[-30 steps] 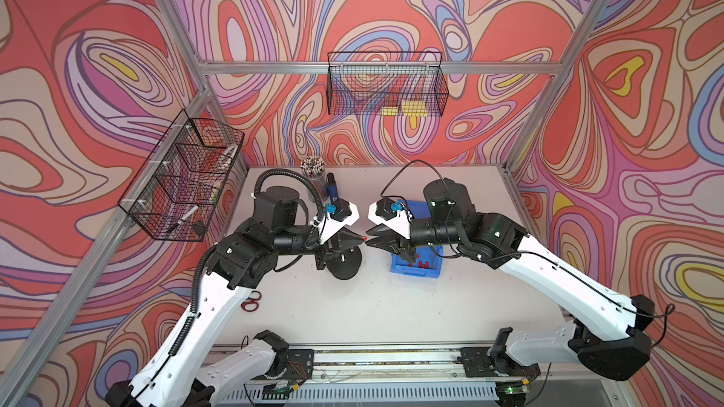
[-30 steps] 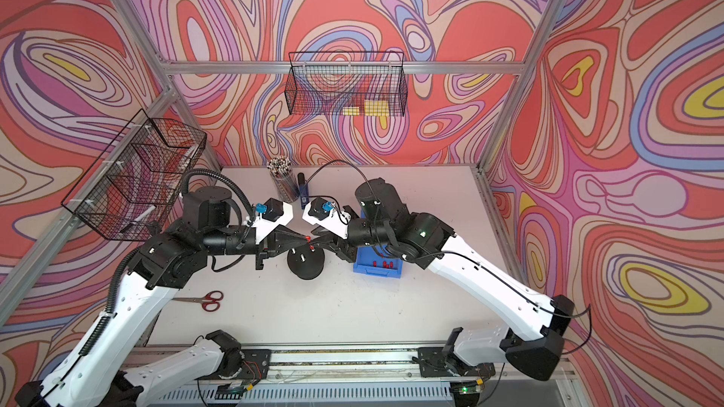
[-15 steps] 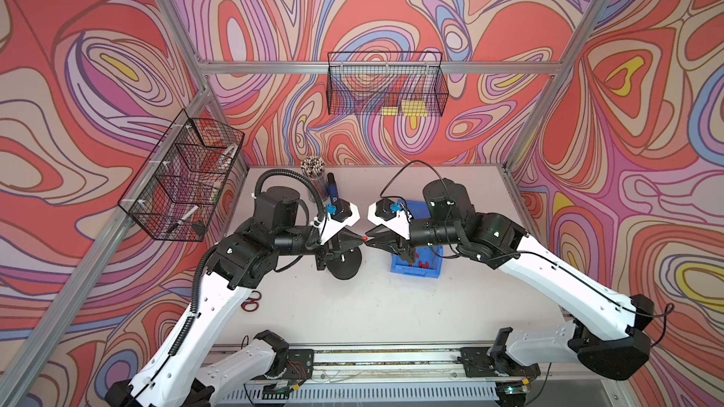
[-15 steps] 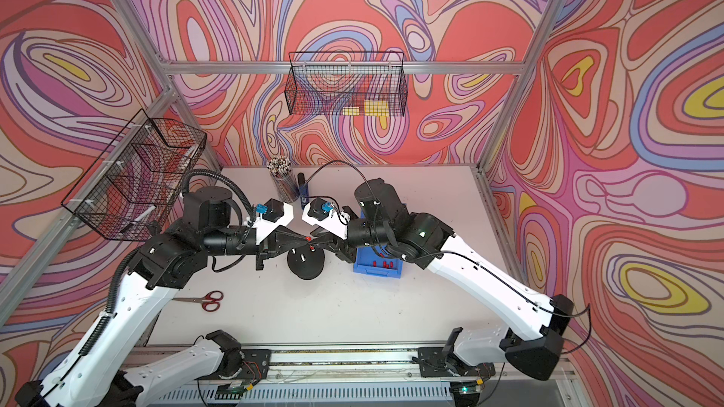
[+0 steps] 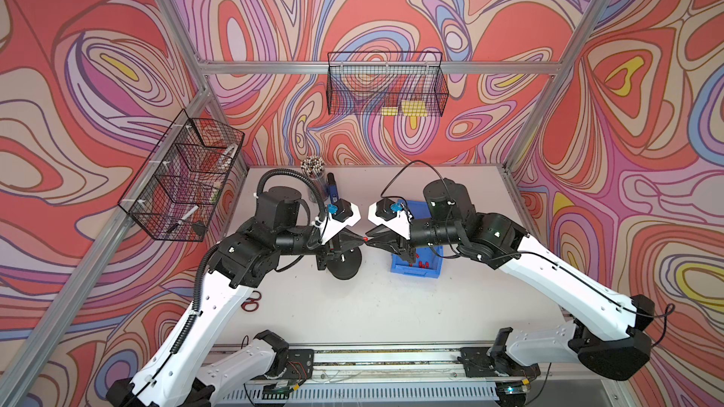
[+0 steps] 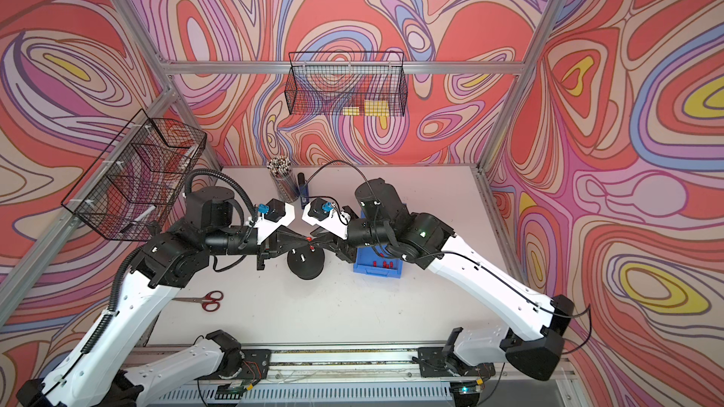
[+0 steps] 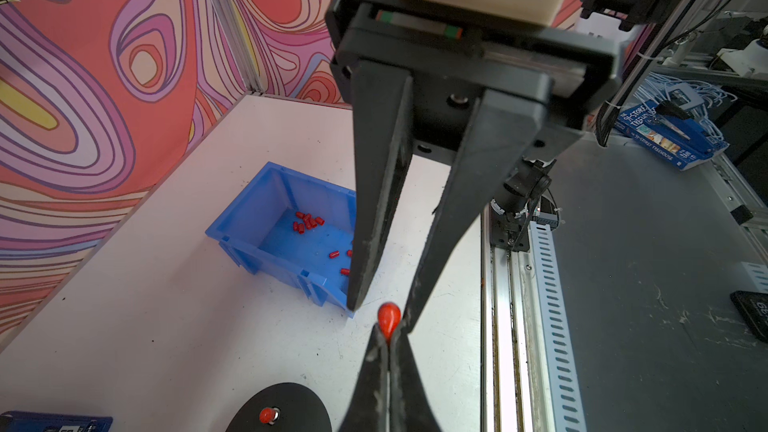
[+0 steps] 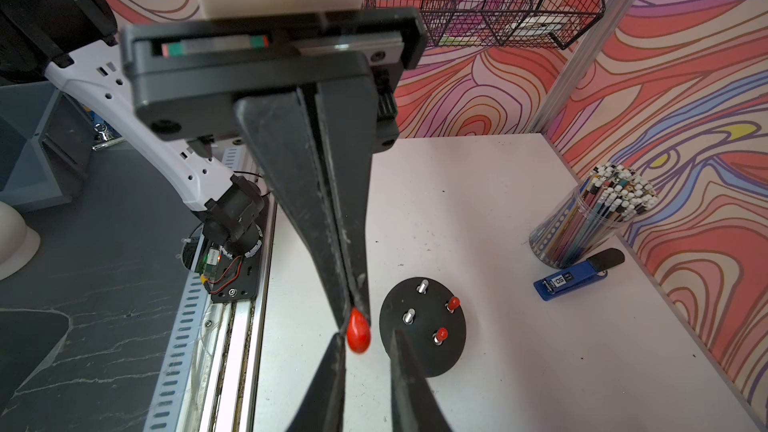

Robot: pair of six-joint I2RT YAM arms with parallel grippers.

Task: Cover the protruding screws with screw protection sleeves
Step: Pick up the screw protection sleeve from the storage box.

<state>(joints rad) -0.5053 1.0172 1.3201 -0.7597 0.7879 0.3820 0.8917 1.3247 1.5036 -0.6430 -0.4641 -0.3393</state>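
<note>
My left gripper (image 7: 388, 340) is shut on one red screw protection sleeve (image 7: 389, 320), pinching its end so the rest sticks out past the tips. My right gripper (image 8: 366, 334) faces it tip to tip and is open, its fingers on either side of that sleeve (image 8: 358, 336). Both hover well above the black round base (image 8: 444, 357). Of the protruding screws, two stand bare (image 8: 422, 285) (image 8: 409, 315) and two wear red sleeves (image 8: 453, 303) (image 8: 440, 334). Several loose sleeves (image 7: 306, 221) lie in the blue bin (image 7: 266, 197).
A clear cup of pencils (image 8: 590, 222) and a small blue box (image 8: 573, 274) stand at the back of the table. Red-handled scissors (image 6: 203, 300) lie front left. Wire baskets hang on the back wall (image 5: 386, 84) and left wall (image 5: 184, 185).
The right jaws have narrowed a little around the sleeve's free end. Both arms otherwise hold their places.
</note>
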